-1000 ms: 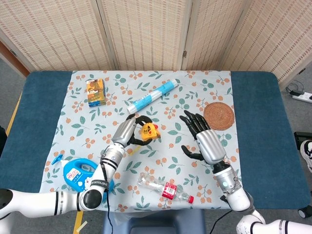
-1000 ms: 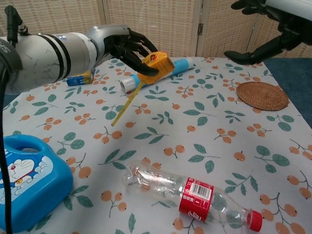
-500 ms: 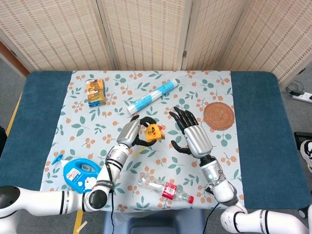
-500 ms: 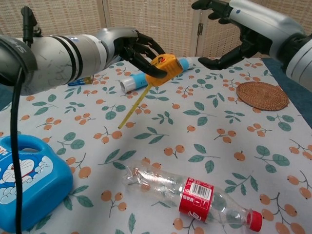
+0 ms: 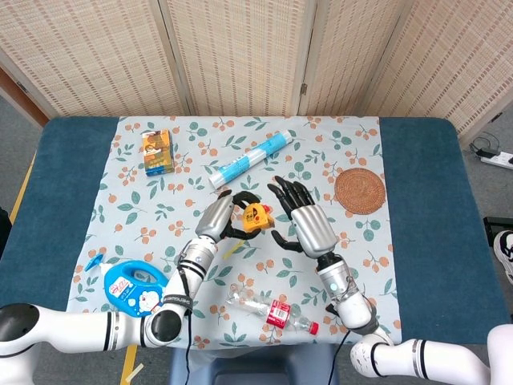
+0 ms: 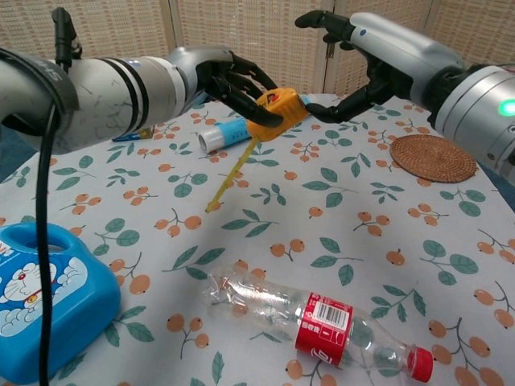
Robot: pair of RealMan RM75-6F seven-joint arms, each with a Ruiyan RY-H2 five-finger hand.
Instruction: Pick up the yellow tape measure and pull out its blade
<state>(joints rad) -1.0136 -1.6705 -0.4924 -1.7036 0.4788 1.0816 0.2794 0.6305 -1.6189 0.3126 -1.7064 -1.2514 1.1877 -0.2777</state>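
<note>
Yellow tape measure held off the table above the middle of the flowered cloth, gripped in the dark fingers of the left hand, which wraps over its top and near side. A length of yellow blade hangs out of the case, slanting down and to the left, its tip at or just above the cloth; contact cannot be told. Right hand sits just beside the tape measure on the other side, fingers spread and holding nothing, thumb tip close to or touching the case; which cannot be told. Behind the tape measure lies a blue and white tube, on its side. Round woven coaster rests to the right, near the cloth's edge. Small orange box lies far left at the back. Blue jug with cartoon print at the near left corner. Clear plastic bottle with red label and red cap lies on its side at the front.
</note>
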